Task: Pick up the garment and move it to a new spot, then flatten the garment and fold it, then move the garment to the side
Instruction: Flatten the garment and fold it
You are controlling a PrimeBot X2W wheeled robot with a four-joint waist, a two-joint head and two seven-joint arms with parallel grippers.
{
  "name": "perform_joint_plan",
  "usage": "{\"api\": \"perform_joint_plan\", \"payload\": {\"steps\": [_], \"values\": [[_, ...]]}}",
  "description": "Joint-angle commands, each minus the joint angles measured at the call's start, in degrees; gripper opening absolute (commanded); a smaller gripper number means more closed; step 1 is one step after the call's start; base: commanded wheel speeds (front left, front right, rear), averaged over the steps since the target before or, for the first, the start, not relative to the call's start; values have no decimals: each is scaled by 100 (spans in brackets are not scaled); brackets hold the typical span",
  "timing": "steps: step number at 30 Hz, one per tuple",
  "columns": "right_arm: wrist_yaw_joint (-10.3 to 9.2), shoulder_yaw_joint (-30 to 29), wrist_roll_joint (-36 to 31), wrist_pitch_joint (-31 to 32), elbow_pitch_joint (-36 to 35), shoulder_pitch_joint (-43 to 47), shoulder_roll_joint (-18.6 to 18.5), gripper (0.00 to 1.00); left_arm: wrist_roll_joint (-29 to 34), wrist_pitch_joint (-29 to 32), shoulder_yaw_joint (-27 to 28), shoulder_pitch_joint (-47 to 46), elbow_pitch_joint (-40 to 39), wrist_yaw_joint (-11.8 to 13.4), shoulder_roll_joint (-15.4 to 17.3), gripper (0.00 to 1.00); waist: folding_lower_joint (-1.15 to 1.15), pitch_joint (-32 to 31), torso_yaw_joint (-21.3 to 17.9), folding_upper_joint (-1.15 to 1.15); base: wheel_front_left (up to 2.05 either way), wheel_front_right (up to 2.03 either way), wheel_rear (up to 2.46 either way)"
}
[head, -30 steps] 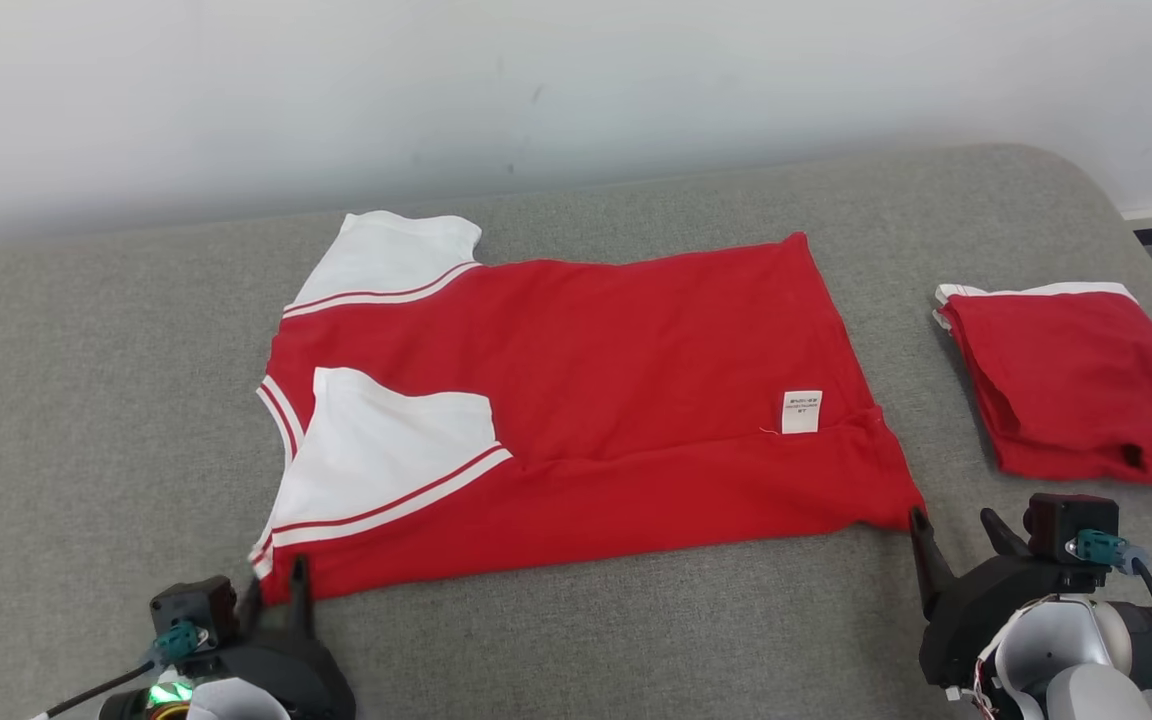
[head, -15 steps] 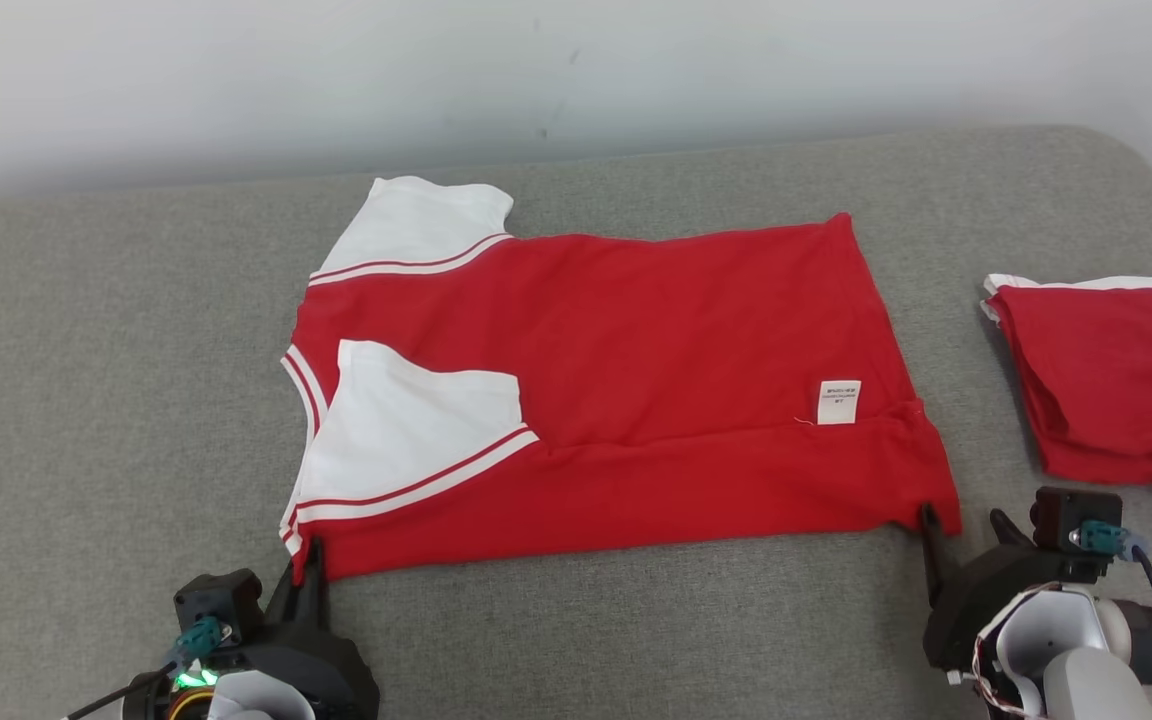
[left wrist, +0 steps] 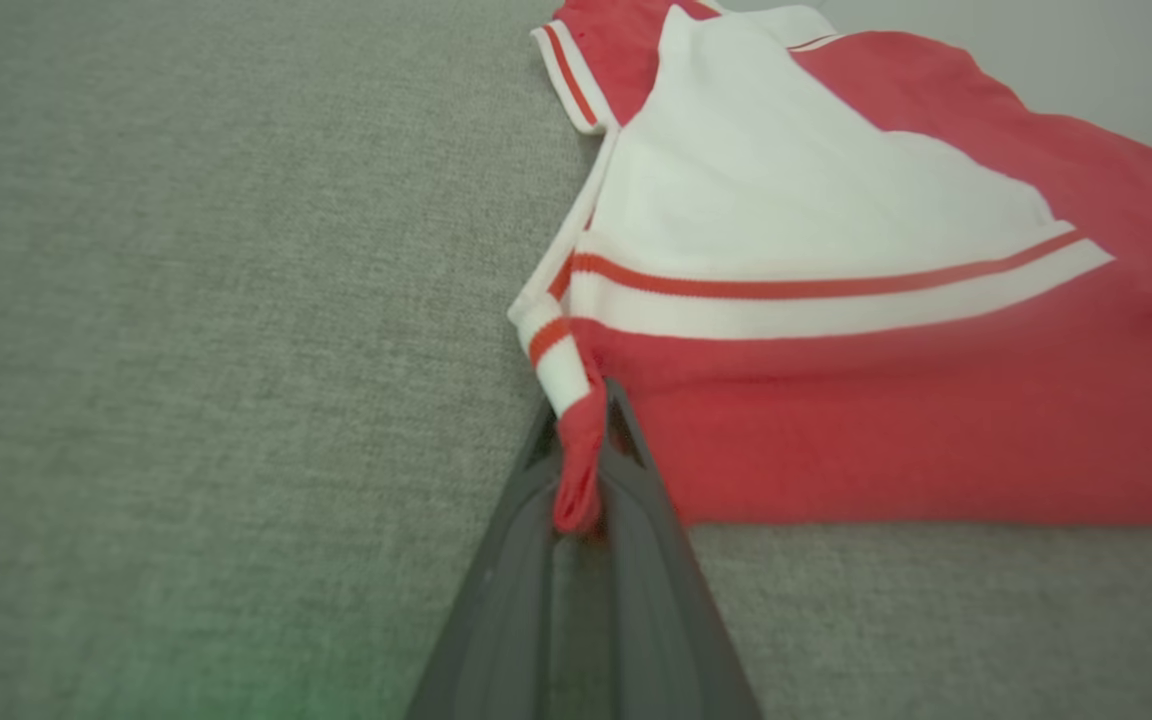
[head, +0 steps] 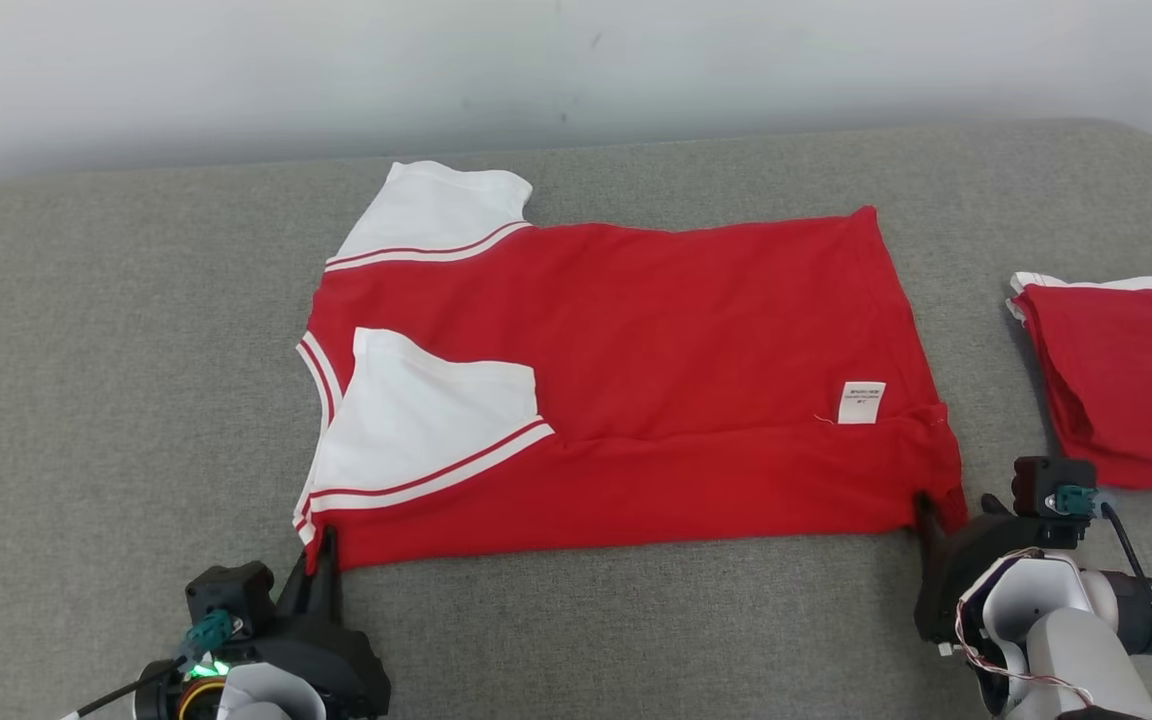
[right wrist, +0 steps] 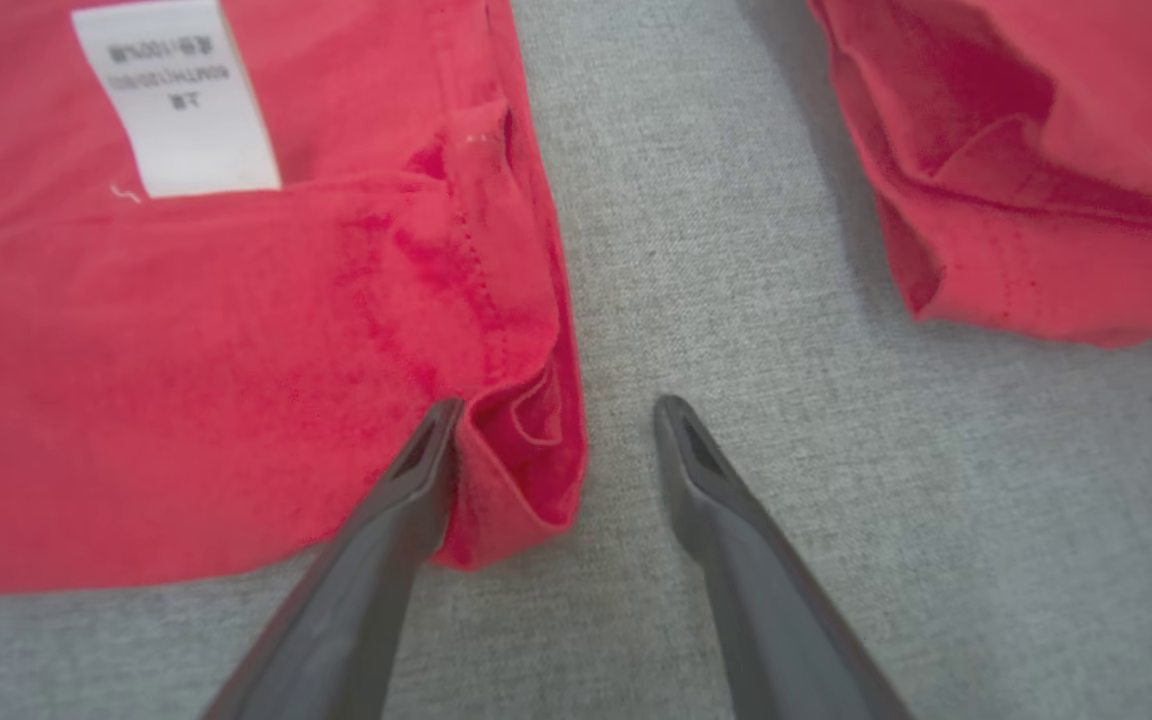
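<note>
**Closed since a second ago, left gripper (head: 321,548) is pinching the garment (head: 636,350)**

Red cloth is bunching between its fingers at the near-left corner. The right gripper (head: 954,505) is standing wide at the near-right corner, one finger touching the hem fold, the other over bare surface (head: 116,400). The garment is lying flat mid-surface, a folded red shirt (head: 1126,390) sitting well apart to its right.
</note>
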Motion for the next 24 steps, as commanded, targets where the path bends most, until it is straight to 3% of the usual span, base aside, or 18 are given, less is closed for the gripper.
{"api": "perform_joint_plan", "payload": {"steps": [1, 6, 11, 24], "values": [[-12, 52, -21, 20, 203, 85, 34, 0, -8, 98, -88, 165, 177, -38, -97, 0, 1, -21, 35, 0, 0, 0, 0], [-12, 43, 96, -236, 329, 139, 25, 0, -15, 4, -87, 292, 55, -86, 3, 0, 1, -220, 98, 0, 0, 0, 0], [-12, 12, 157, -393, -52, 460, 20, 0, 65, -41, -129, 662, -225, -128, 133, 0, 1, -596, 118, 0, 0, 0, 0], [-14, 146, 829, 434, -2284, 2447, 10, 0, -109, 188, -58, 2245, -1524, -24, 509, 0, 1, -1139, -11, 0, 0, 0, 0]]}}
